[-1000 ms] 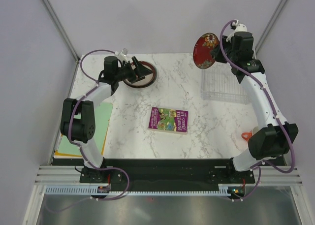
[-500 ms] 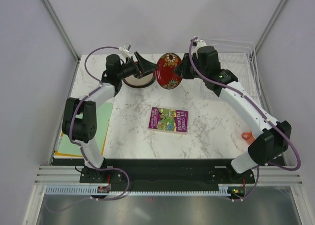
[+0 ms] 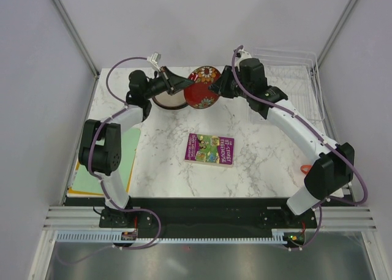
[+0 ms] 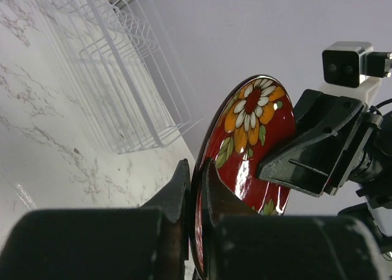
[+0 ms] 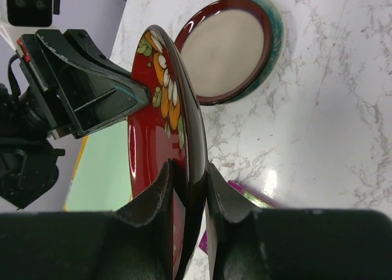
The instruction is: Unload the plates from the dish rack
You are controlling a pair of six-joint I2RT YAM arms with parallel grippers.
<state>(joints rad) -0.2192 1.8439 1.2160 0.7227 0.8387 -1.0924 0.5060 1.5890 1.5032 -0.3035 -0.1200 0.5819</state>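
The red-patterned plate [image 3: 201, 90] hangs on edge beside the 2 stacked plates [image 3: 168, 100], well apart from the dish rack [image 4: 122, 78], clamped in my right gripper [image 5: 187, 176]; my left gripper [image 4: 195, 185] straddles its rim, closed on it, so this handover step now needs my right to release.
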